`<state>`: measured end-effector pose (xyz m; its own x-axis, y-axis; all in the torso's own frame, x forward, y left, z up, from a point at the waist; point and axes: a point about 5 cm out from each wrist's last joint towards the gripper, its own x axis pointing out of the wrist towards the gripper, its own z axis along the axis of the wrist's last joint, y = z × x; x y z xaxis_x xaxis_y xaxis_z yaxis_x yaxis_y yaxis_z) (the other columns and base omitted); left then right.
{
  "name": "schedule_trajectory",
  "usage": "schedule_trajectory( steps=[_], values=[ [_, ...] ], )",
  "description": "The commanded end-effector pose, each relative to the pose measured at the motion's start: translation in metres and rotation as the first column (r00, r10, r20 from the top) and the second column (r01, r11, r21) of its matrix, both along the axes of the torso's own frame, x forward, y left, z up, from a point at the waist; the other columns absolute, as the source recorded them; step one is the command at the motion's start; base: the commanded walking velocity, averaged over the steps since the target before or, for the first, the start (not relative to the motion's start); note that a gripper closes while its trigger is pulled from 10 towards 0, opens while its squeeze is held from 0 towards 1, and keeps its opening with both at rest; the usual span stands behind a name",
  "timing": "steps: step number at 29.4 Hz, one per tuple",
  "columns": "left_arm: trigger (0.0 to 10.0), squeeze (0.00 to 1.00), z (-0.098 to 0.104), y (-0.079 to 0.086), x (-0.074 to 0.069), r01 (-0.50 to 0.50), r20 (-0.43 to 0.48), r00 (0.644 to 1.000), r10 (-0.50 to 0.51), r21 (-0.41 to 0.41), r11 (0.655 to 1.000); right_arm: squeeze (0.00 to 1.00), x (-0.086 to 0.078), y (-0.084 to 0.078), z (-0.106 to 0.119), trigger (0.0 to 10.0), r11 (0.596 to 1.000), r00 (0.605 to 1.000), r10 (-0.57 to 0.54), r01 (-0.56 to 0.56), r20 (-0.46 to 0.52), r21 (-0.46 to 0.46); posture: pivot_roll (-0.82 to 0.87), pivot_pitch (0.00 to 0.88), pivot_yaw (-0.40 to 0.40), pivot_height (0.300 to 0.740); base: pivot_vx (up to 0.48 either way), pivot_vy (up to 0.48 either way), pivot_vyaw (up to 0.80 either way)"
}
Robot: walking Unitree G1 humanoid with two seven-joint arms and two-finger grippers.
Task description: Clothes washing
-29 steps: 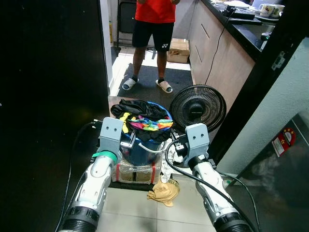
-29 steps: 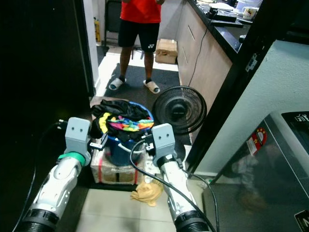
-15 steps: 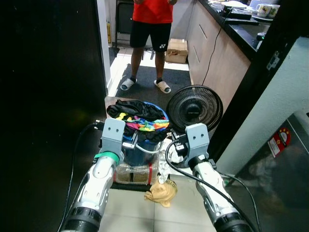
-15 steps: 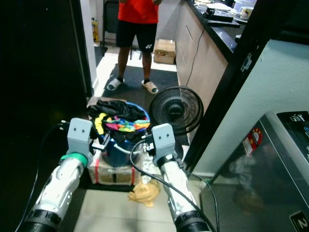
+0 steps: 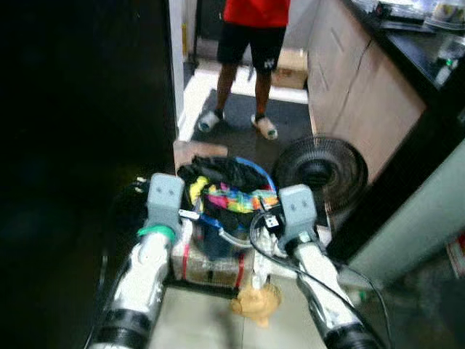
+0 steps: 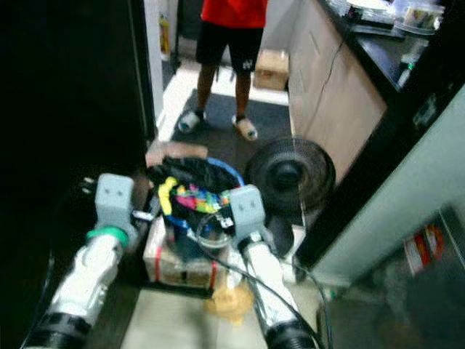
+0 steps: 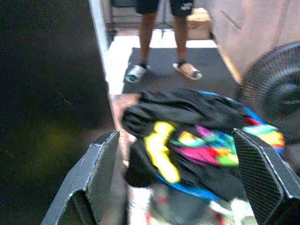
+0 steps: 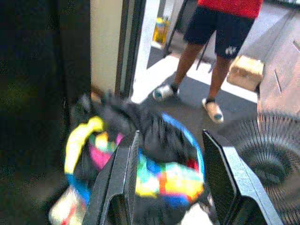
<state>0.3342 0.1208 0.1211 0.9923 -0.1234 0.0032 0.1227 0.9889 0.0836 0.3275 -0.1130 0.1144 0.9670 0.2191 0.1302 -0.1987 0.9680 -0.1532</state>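
The clothes point(image 5: 231, 190), a heap of black and rainbow-coloured garments, fill a blue laundry basket point(image 7: 220, 187) straight ahead of both grippers, and neither gripper touches them. The left gripper point(image 7: 185, 173) has its two black fingers point(image 7: 101, 173) spread wide with nothing between them, the heap lying just beyond their tips. The right gripper point(image 8: 168, 187) also stands parted and empty, its fingers point(image 8: 220, 180) framing the near side of the same heap. Below the grippers the basket rests on a wrapped box with red tape point(image 5: 211, 265). Nearer the robot than the box, a crumpled yellowish cloth point(image 5: 256, 302) lies on the tiled floor point(image 5: 196, 327), close under the right arm. Just beyond the right gripper and to its right stands a black floor fan point(image 5: 320, 171), beside the basket. Past the basket, well apart from both grippers, a person in a red shirt, dark shorts and slippers point(image 5: 251, 43) stands on a dark mat point(image 7: 164, 63). Wooden cabinets point(image 5: 356, 80) run along the right side behind the fan.
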Motion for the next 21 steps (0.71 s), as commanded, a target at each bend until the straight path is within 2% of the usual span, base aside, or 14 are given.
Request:
schedule_trajectory(
  steps=[1,2,10,21],
  values=[
    [10.0,0.0,-0.0039,0.0053,-0.0006,-0.015,-0.014,1.0,0.015,-0.003,1.0,0.0,-0.0023,0.002,-0.0058,10.0,1.0,1.0,0.003,-0.003,-0.024,0.004,0.07,0.0,-0.019,0.74,0.45,0.0,0.0],
    [10.0,0.0,-0.0039,0.0053,-0.0006,-0.015,-0.014,1.0,0.015,-0.003,1.0,0.0,-0.0023,0.002,-0.0058,10.0,1.0,1.0,0.003,-0.003,-0.024,0.004,0.07,0.0,-0.019,0.74,0.45,0.0,0.0],
    [10.0,0.0,-0.0042,0.006,-0.0005,-0.015,-0.014,1.0,0.015,-0.005,1.0,0.0,-0.0021,0.0016,-0.0063,10.0,1.0,1.0,0.0,0.001,-0.03,0.01,0.07,0.0,-0.018,0.74,0.453,0.0,-0.8],
    [10.0,0.0,-0.0044,0.0044,0.0002,-0.009,-0.016,1.0,0.009,-0.003,1.0,0.0,-0.0019,0.0005,-0.0063,10.0,1.0,1.0,-0.008,0.008,-0.025,-0.007,0.06,0.0,-0.018,0.74,0.439,0.0,0.0]
  ],
)
